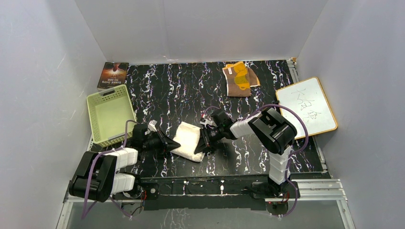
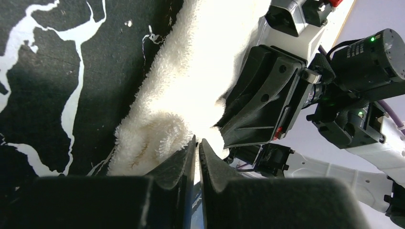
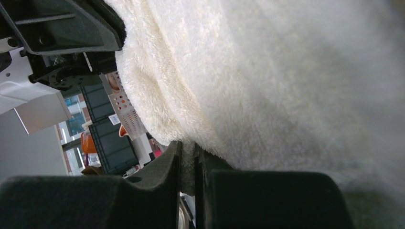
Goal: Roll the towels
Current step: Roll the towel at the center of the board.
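Note:
The cream-white towel point(image 1: 187, 139) lies partly folded on the black marbled table, between my two grippers. My left gripper point(image 1: 170, 143) meets it from the left. In the left wrist view its fingers point(image 2: 197, 141) stand almost together, with a thin edge of the towel point(image 2: 191, 81) pinched at their tips. My right gripper point(image 1: 203, 141) comes in from the right. The right wrist view shows that gripper point(image 3: 187, 146) shut on a fold of the towel point(image 3: 267, 71), which drapes over it. The brown towel point(image 1: 240, 79) with the yellow-orange pattern lies folded flat at the back of the table, far from both grippers.
A pale green basket point(image 1: 110, 114) stands at the left edge, with a book point(image 1: 113, 75) behind it. A white board with a wooden frame point(image 1: 306, 108) lies at the right edge. White walls close in the table on three sides.

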Controlling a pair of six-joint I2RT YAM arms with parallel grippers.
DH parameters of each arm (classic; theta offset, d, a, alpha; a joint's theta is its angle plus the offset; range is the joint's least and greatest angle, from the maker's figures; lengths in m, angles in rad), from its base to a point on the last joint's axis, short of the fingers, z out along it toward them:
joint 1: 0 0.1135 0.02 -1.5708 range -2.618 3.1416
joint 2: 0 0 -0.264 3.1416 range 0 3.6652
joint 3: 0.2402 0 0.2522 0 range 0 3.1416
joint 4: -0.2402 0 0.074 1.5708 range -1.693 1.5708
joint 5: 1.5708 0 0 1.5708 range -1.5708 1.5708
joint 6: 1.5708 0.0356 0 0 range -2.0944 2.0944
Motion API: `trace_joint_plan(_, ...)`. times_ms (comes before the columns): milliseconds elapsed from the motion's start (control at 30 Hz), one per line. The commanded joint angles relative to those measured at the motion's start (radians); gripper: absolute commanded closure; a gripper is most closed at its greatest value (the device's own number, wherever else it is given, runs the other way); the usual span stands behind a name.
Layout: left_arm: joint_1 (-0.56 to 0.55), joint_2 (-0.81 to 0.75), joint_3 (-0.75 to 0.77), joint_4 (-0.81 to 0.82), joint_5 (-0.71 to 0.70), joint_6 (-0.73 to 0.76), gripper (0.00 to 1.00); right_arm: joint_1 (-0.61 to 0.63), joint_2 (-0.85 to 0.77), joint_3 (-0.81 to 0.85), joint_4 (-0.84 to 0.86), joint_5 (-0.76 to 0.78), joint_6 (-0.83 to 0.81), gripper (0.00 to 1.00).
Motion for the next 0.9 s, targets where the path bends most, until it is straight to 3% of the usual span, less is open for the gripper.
trace_joint_plan(0, -0.004, 0.015, -0.003, -0.038, -0.072, 0.079, 0.94, -0.001, 0.035, 0.013, -0.103, 0.183, -0.091, 0.95)
trace_joint_plan(133, -0.005, 0.013, -0.013, -0.076, -0.096, 0.109, 0.99, -0.001, 0.0, 0.034, -0.167, 0.263, -0.138, 0.69)
trace_joint_plan(200, -0.005, 0.021, -0.022, -0.074, -0.1, 0.115, 1.0, -0.001, -0.02, 0.051, -0.205, 0.297, -0.165, 0.64)
trace_joint_plan(400, -0.008, 0.06, -0.042, -0.048, -0.104, 0.13, 1.0, -0.005, -0.073, 0.069, -0.29, 0.413, -0.232, 0.58)
trace_joint_plan(567, -0.008, 0.051, -0.035, -0.078, -0.119, 0.152, 1.0, -0.074, -0.167, 0.003, -0.265, 0.412, -0.234, 0.56)
trace_joint_plan(767, -0.007, 0.031, -0.036, -0.101, -0.132, 0.162, 1.0, -0.193, -0.387, -0.017, -0.302, 0.571, -0.339, 0.53)
trace_joint_plan(867, -0.007, 0.033, -0.033, -0.105, -0.133, 0.167, 1.0, -0.195, -0.568, -0.019, -0.175, 0.693, -0.351, 0.49)
